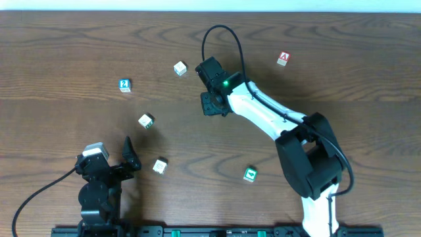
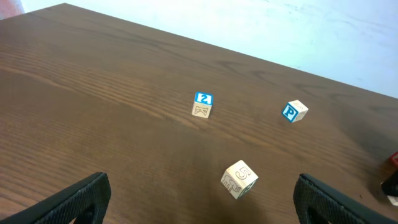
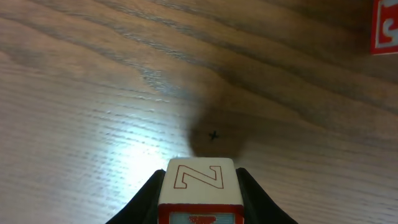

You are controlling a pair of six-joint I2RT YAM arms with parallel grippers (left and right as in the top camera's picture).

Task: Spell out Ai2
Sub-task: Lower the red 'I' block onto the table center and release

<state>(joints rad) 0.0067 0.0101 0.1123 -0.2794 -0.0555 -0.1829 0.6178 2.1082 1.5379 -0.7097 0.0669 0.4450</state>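
Observation:
The red "A" block (image 1: 283, 58) lies at the far right of the table. The blue "2" block (image 1: 124, 85) lies far left; it also shows in the left wrist view (image 2: 203, 104). No "i" block is readable. My right gripper (image 1: 209, 104) is near the table's middle, shut on a white block with a red outlined "N" (image 3: 199, 180), held just above the wood. My left gripper (image 1: 129, 157) is open and empty near the front left, its fingers wide apart (image 2: 202, 211), with a "5" block (image 2: 239, 179) just ahead of them.
A blue "P" block (image 2: 294, 111) lies far centre (image 1: 180, 68). The "5" block shows overhead (image 1: 146, 120). A pale block (image 1: 160, 165) sits beside my left gripper. A green block (image 1: 250, 174) lies front right. A red-edged block (image 3: 385, 28) is at the right wrist view's corner.

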